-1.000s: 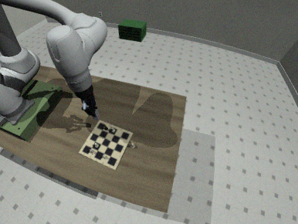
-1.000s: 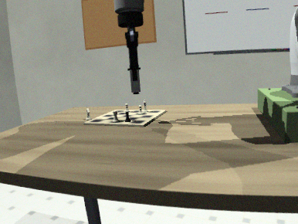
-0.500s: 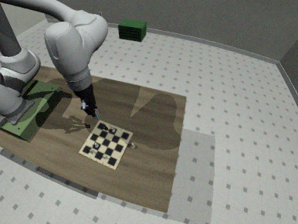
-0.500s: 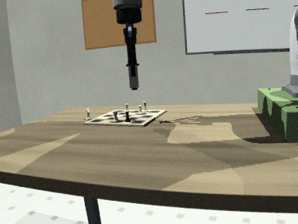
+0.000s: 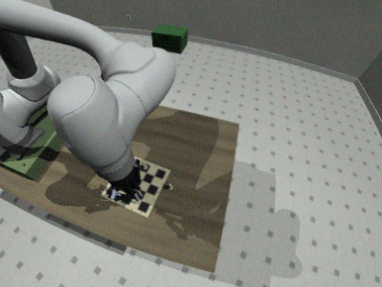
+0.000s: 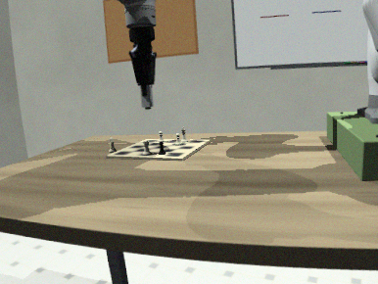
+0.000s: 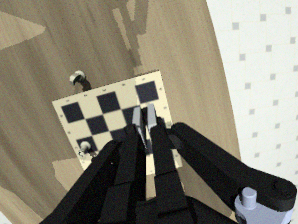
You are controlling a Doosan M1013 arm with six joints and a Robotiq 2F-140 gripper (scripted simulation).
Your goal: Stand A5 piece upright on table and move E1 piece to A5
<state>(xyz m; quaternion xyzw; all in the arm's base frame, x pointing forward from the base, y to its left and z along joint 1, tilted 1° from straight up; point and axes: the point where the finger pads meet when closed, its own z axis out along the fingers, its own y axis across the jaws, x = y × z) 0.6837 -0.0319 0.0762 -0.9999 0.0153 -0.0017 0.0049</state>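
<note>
The small chessboard (image 6: 159, 148) lies on the wooden table; it also shows in the top view (image 5: 140, 188) and the wrist view (image 7: 113, 119). My gripper (image 6: 146, 100) hangs high above the board's left part, empty, with a small gap between the fingertips. One piece (image 6: 112, 145) stands upright on the table just off the board's edge; it also shows in the wrist view (image 7: 80, 79). Several pieces stand on the board, among them a black one (image 6: 162, 147) and a white one (image 6: 161, 135).
The arm's green base block (image 6: 357, 142) stands at the table's right side. The arm's bulk (image 5: 99, 114) hides part of the board in the top view. A green box (image 5: 169, 38) sits on the floor far behind the table.
</note>
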